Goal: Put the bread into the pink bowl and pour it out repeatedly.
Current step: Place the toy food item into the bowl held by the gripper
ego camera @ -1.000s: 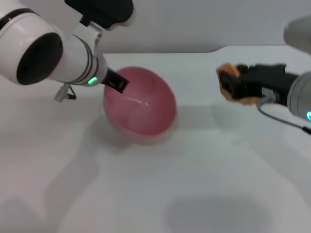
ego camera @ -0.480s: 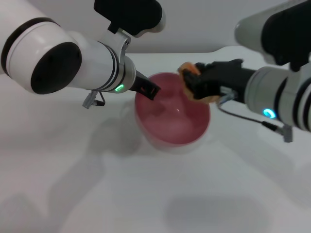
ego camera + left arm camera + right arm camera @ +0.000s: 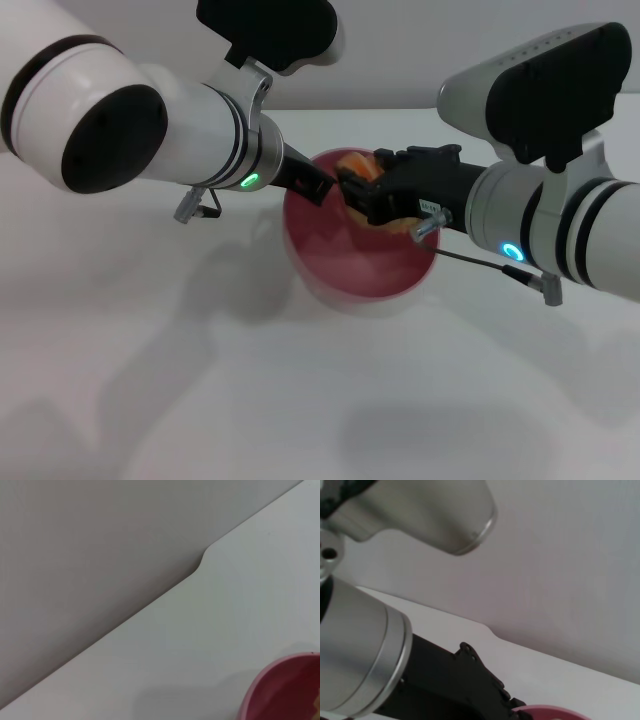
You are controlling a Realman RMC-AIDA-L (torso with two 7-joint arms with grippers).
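Note:
The pink bowl (image 3: 368, 272) is held upright near the middle of the table, its opening facing up. My left gripper (image 3: 310, 186) is shut on the bowl's left rim. My right gripper (image 3: 360, 196) reaches in from the right, shut on the bread (image 3: 356, 162), which hangs just inside the bowl's upper rim. Only orange-brown and tan bits of the loaf show around the black fingers. In the left wrist view, the bowl's rim (image 3: 280, 690) shows at one corner. The right wrist view shows the left gripper's black finger (image 3: 475, 680) and a sliver of the bowl (image 3: 547, 713).
The white table (image 3: 200, 400) extends all around the bowl. Its far edge, with a notch (image 3: 202, 562), meets a grey wall. The left arm's big white body (image 3: 110, 110) fills the upper left, and the right arm's forearm (image 3: 560, 220) the right.
The left arm has carried the bowl rightward and turned it only slightly. The right gripper has moved left with the bread, from off to the right into the bowl's opening.

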